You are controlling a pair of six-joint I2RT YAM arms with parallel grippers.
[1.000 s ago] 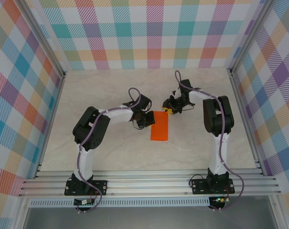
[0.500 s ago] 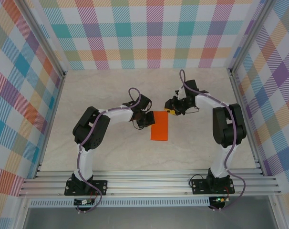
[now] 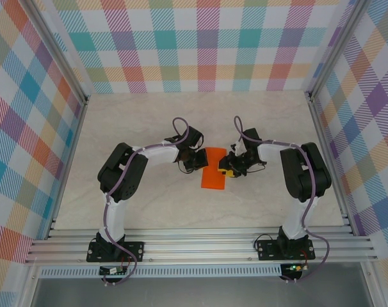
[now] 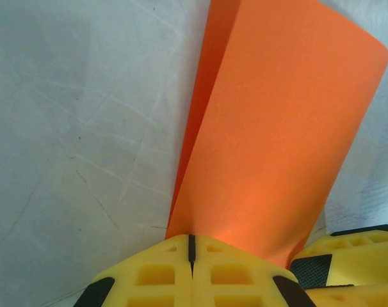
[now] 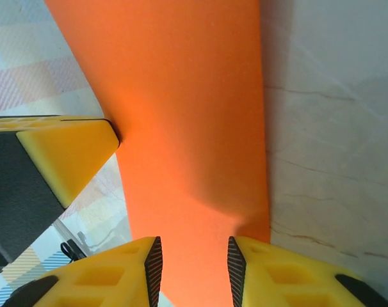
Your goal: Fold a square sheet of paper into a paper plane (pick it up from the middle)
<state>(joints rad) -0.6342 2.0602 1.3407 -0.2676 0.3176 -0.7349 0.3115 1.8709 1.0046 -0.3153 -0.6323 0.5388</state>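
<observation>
We see a pale marbled table (image 3: 149,204) bearing the square sheet of paper (image 3: 212,180), bright orange and folded into a narrow strip, near its middle, its layers slightly parted.

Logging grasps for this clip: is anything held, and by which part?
The left gripper pinches the folded orange paper at its left edge; the right gripper straddles the other edge, open.

Bright even light, close-ups perhaps soft
</observation>
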